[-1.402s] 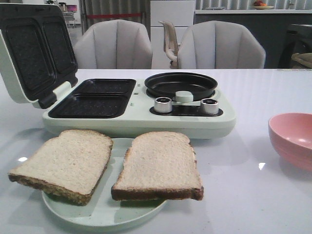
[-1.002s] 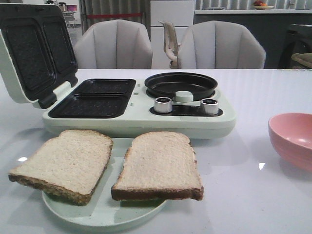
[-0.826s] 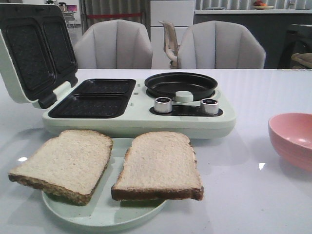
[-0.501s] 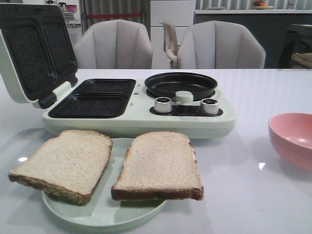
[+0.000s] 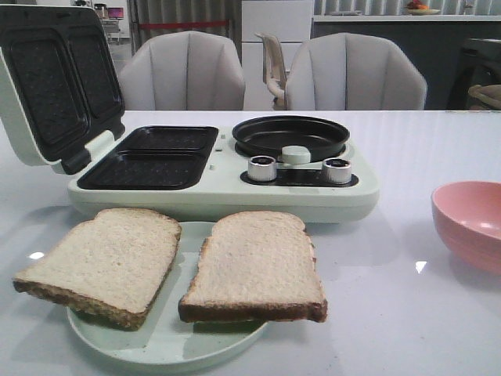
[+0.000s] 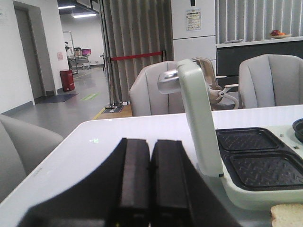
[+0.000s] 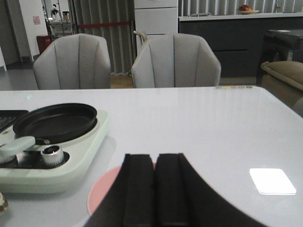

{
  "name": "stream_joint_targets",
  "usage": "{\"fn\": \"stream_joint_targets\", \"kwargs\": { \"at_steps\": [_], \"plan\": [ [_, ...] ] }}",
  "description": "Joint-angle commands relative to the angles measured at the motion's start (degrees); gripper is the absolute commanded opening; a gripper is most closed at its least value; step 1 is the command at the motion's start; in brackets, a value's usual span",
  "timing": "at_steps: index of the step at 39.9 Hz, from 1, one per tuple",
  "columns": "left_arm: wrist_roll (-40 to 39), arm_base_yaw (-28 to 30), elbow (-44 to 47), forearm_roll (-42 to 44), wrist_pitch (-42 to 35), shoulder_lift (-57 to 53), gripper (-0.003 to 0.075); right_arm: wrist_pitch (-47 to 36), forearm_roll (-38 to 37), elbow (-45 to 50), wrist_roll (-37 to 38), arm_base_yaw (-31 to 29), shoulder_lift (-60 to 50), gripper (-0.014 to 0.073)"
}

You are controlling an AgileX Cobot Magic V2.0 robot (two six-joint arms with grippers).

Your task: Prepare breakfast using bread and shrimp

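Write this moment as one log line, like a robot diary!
bread: two slices on plate | grill: open | left fingers: shut | right fingers: shut

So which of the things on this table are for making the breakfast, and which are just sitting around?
For the job: the two bread slices, green plate, sandwich maker, round pan.

Just there: pink bowl, grey chairs. No shrimp is visible.

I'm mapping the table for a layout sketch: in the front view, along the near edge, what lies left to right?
Left bread slice → right bread slice, both on the pale green plate → pink bowl.
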Motion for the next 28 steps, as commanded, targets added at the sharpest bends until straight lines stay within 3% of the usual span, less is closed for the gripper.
{"fn": "stream_joint_targets", "kwargs": {
  "at_steps": [1,17,28],
  "plan": [
    [-0.41,-0.48,-5.83,-0.40,-3.53,-1.09,0.0101,-1.31,0.06,-6.73,-0.48,-0.41,-1.23,0.0034],
    [-0.41,-0.48,-35.51,-1.10,23.13,13.56,0.0101,20.15,0.06,-31.74,-0.48,-0.41,13.39,0.0034],
    [-0.41,-0.48,-37.42,-1.74,29.67,22.42,0.0101,26.38,0.06,-33.87,-0.48,-0.41,25.75,0.0034]
  ]
}}
